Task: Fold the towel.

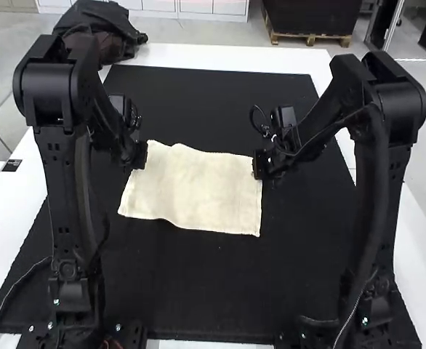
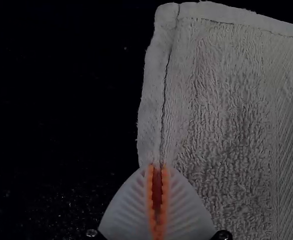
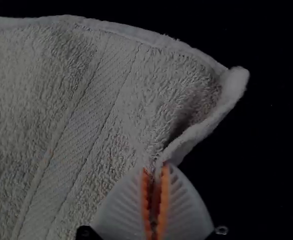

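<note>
On black matting [image 1: 198,291], left gripper [image 1: 139,155] and right gripper [image 1: 259,165] pinch edges of the cream towel [image 1: 198,189].

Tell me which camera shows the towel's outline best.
The high view, where the towel lies spread out, nearly its whole outline visible. The left wrist view shows one hemmed corner close up; the right wrist view shows another corner, its edge curled near the right gripper.

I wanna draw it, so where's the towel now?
The towel lies on the black mat, between the two arms' tools.
</note>
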Controlling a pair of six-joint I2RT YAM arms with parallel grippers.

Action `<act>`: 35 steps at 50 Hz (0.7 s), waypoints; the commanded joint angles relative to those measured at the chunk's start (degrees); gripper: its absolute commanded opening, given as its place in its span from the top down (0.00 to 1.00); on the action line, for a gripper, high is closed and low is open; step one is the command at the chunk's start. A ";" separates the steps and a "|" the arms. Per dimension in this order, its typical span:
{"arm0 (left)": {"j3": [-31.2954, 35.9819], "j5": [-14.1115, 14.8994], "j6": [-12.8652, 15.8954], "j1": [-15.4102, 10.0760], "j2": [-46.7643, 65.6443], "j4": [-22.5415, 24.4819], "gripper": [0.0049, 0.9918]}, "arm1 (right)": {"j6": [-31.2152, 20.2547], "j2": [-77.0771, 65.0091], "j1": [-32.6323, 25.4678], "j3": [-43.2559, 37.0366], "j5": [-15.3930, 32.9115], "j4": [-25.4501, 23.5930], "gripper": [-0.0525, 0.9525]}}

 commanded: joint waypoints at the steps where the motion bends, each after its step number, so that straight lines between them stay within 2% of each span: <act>1: -1.34 0.45 0.57 -0.03 0.90 0.48 0.98 | -0.77 0.40 0.57 -1.66 -2.49 -0.32 0.97; 18: 0.42 2.12 0.21 0.06 -1.04 1.44 0.98 | -0.07 -2.50 0.21 -1.92 -2.22 1.00 0.97; 25: 2.18 2.20 -0.40 0.15 -2.88 0.39 0.98 | 0.19 -4.52 0.13 -1.75 -2.22 0.91 0.97; 35: 2.79 4.31 -0.66 1.03 -6.49 -0.75 0.98 | 1.07 -8.22 0.04 -2.19 -2.22 0.73 0.97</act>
